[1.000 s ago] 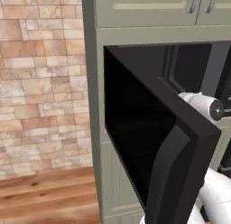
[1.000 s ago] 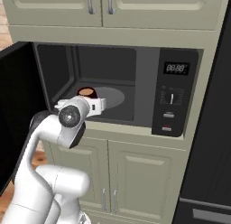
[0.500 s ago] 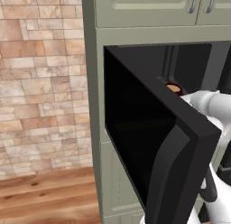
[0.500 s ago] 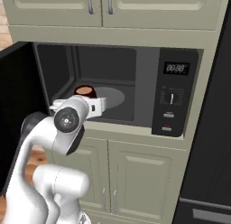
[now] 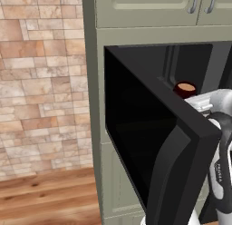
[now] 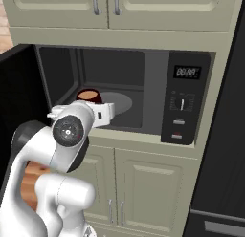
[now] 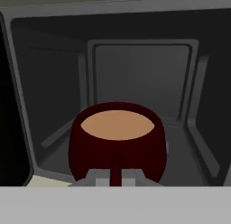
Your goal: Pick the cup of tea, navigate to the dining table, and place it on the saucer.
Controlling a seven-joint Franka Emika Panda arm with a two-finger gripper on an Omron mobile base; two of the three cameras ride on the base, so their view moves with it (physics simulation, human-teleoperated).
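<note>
The two-finger gripper (image 7: 116, 181) is seen closed on the handle of the small round dark maroon cup of tea (image 7: 118, 140), brownish liquid filling it. The cup is held at the front left of the dark grey microwave cavity (image 6: 143, 88), whose black door (image 5: 149, 147) stands swung open to the left. Behind the cup a round grey turntable (image 6: 117, 103) is seen.

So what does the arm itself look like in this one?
The arm is glossy white with rounded, bulbous segments and dark grey bands at the joints. A round white joint cap carries a dark ring with small dots around it. In the left base view, a white link bears small grey lettering, framed by a dark band.
</note>
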